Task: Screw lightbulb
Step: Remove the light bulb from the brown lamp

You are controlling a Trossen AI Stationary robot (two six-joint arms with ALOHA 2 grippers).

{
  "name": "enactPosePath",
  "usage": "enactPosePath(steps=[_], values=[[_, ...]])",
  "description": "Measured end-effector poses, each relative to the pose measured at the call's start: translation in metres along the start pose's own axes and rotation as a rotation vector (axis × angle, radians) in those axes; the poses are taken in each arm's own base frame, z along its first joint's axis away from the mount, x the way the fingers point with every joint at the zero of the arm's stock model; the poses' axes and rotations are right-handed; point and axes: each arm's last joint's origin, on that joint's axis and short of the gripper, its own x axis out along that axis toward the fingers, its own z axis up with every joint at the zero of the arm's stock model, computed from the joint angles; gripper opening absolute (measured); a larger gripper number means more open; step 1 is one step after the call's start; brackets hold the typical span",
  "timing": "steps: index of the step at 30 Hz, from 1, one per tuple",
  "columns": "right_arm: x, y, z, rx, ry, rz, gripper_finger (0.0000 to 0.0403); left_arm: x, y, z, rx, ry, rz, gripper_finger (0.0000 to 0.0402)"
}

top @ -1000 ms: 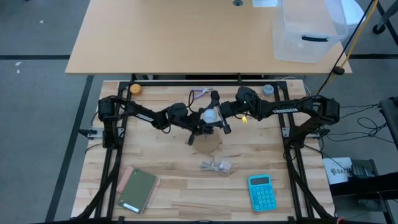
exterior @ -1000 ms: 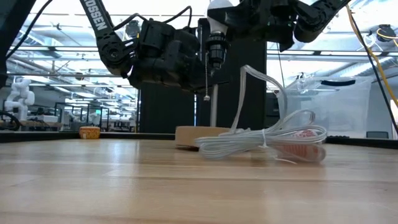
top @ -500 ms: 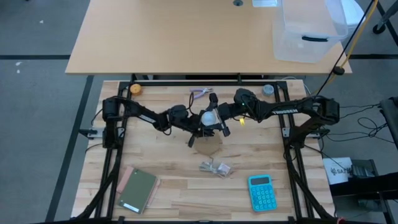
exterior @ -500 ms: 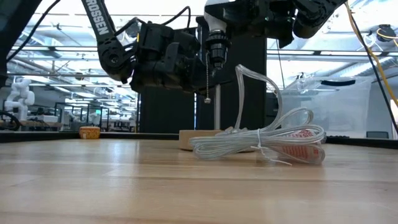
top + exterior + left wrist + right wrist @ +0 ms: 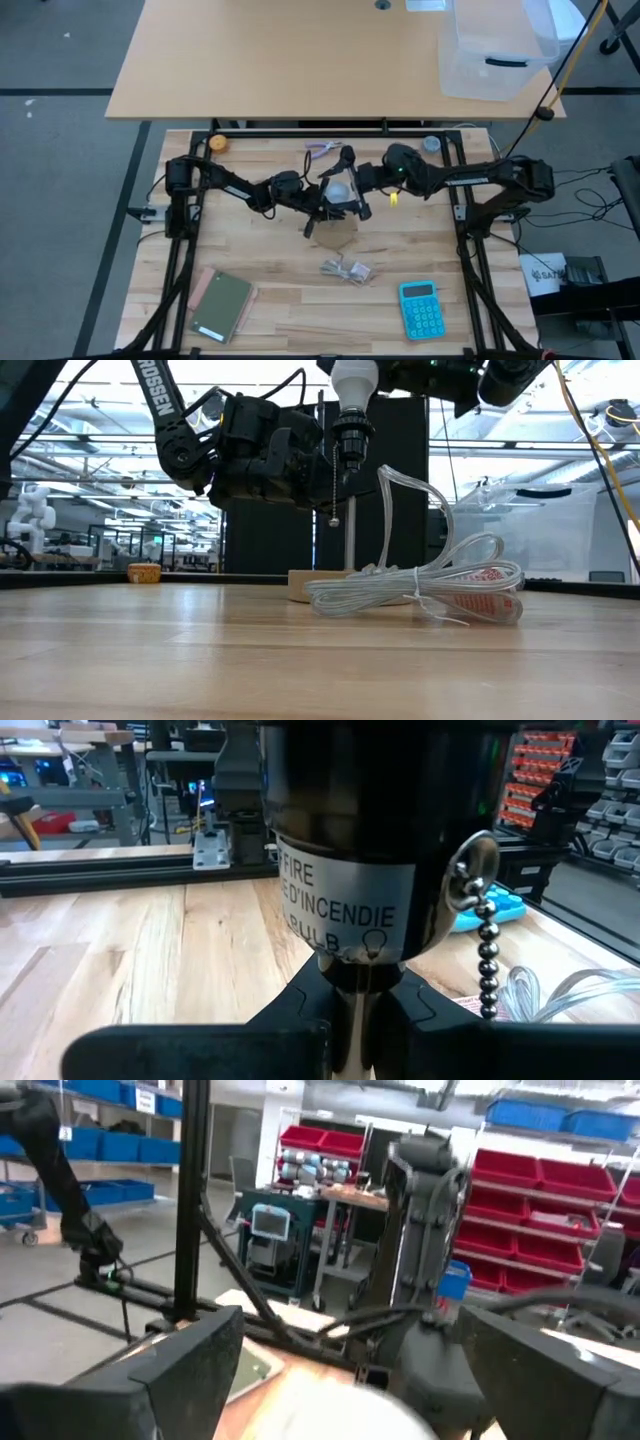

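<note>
left tool [image 5: 322, 203] clenched on the socket [image 5: 352, 435]; right tool [image 5: 349, 186] released, fingers spread beside the lightbulb [image 5: 354, 380].

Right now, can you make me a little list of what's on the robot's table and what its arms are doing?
lightbulb: sitting upright in the top of the socket
socket: black, on a thin post, with a bead chain hanging from it
left gripper: shut on the post under the socket
right gripper: open, fingers apart on either side of the lightbulb
white cord bundle: lying on the table in front of the lamp base
calculator: blue, near the front right
notebook: green, near the front left
</note>
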Motion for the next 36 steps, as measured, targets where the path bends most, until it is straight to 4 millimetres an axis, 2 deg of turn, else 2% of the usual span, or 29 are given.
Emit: enactPosePath(steps=[10,18,24,29,32,36], values=[[-0.02,0.007,0.033,-0.018,-0.027,-0.002,0.0366,0.0,0.001,0.0,0.0,0.0,0.032,0.003],[-0.046,0.022,0.06,-0.084,0.082,-0.228,0.0366,0.0,0.004,0.001,-0.003,-0.008,0.137,0.003],[-0.046,0.035,0.058,-0.078,0.178,-0.349,0.0366,-0.001,0.007,0.002,-0.008,-0.013,0.275,0.003],[-0.044,0.044,0.051,0.012,0.263,-0.423,0.0366,-0.001,0.01,0.002,-0.024,-0.015,0.352,0.003],[-0.039,0.052,0.044,0.067,0.306,-0.477,0.0366,-0.002,0.011,0.002,-0.026,-0.015,0.391,0.003],[-0.03,0.062,0.039,0.055,0.321,-0.627,0.0366,-0.002,0.011,0.002,-0.027,-0.015,0.413,0.003]])
